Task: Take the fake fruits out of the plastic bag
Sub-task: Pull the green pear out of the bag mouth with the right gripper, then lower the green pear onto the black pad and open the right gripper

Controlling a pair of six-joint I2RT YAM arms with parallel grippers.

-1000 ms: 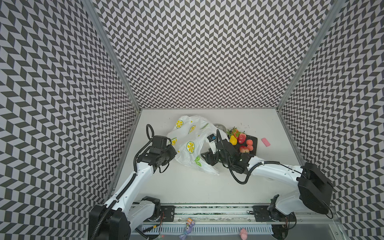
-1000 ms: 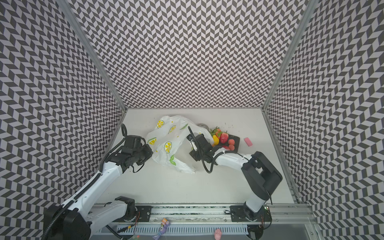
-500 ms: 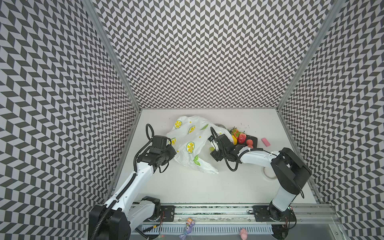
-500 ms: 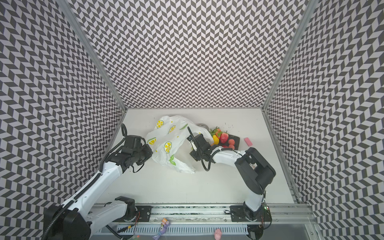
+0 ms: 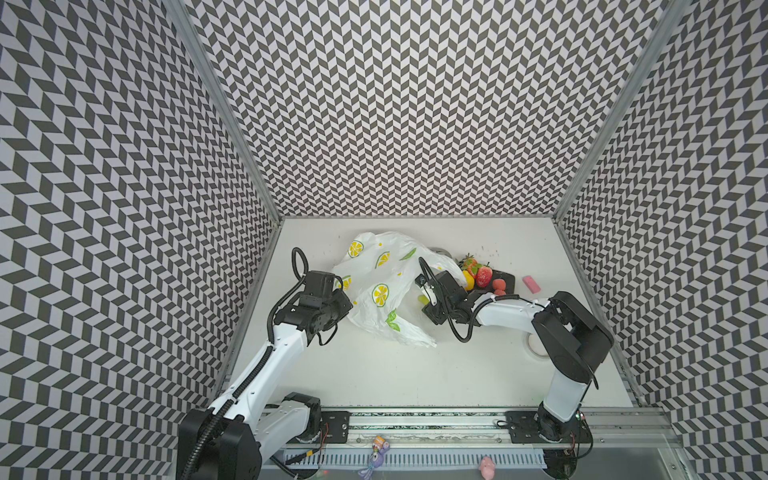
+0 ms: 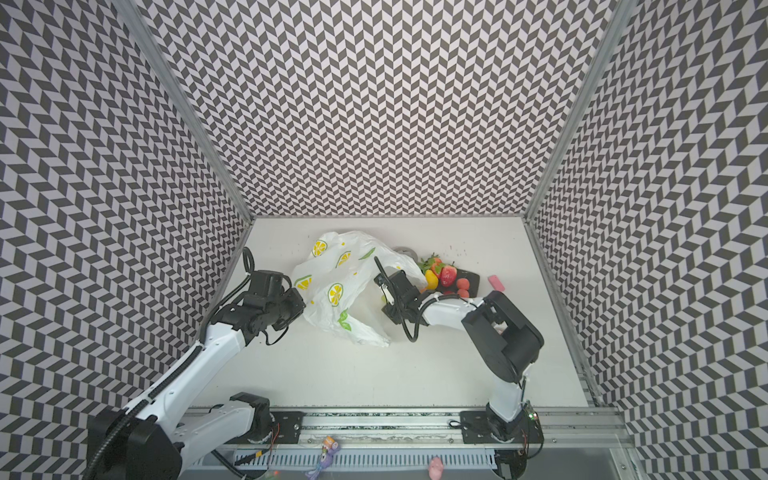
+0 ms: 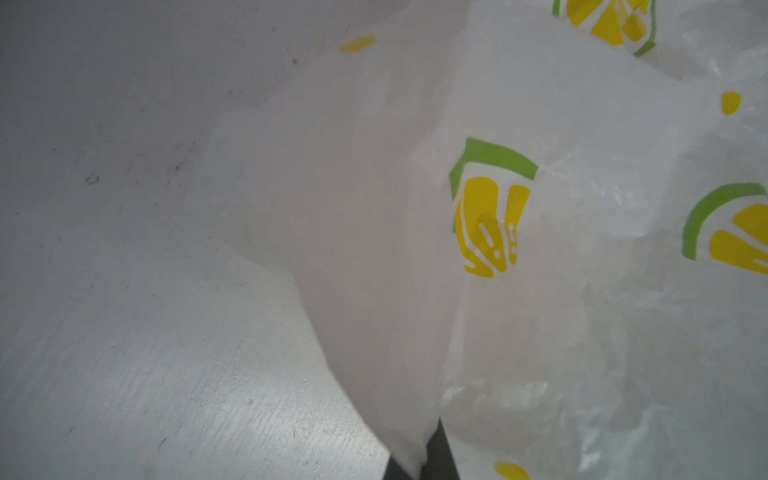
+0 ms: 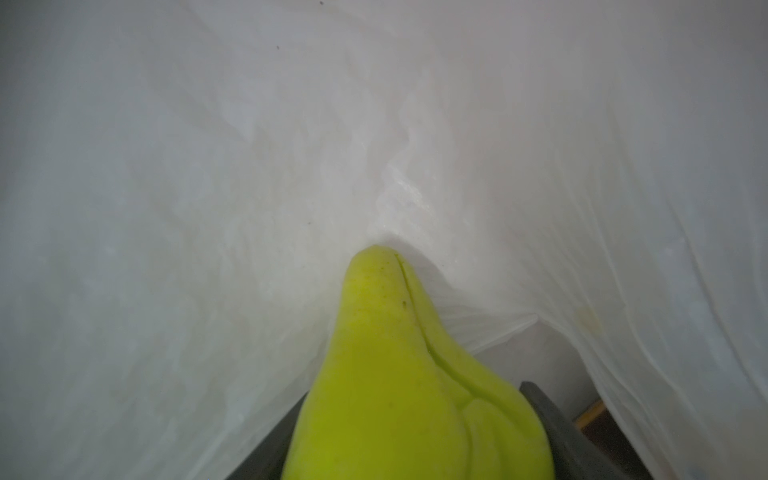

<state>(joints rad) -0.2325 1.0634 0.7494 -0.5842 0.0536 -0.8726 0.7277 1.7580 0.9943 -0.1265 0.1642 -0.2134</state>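
Surface: white table [image 5: 415,374], chevron walls [image 5: 395,104].
Bag [image 5: 386,274]: crumpled mid-table, mouth toward right arm.
Left claw [image 7: 415,457]: pinched shut on bag edge.
Right claw [image 8: 409,415]: inside mouth, jaws wide astride pear [image 8: 395,365]; I cannot tell if they press.
Pear: in bag, long axis along claw, narrow end pointing away.

A pink block [image 5: 531,284] is lying near the surface's [image 5: 415,374] right edge; a tape roll [image 5: 528,348] is sitting nearer the front edge.
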